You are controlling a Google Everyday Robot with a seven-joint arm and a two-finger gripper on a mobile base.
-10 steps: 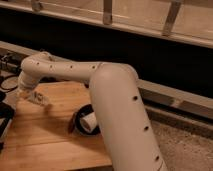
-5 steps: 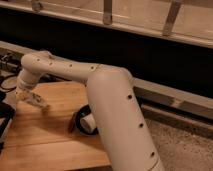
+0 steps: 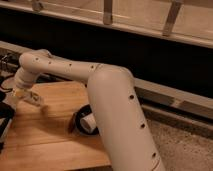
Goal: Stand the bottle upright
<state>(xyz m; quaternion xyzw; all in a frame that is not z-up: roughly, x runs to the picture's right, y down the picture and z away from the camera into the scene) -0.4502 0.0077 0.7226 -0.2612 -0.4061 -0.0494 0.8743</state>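
My white arm reaches from the lower right across to the far left of the wooden table (image 3: 55,142). The gripper (image 3: 19,94) hangs at the arm's end over the table's left part. The gripper is pale and tilted, its far end pointing right and down towards the wood.
A black round bowl (image 3: 76,123) sits on the table beside my arm, with a white cup (image 3: 90,121) lying in it. A dark object (image 3: 5,116) is at the left edge. A dark wall and a ledge run behind the table.
The wrist and gripper have barely moved.
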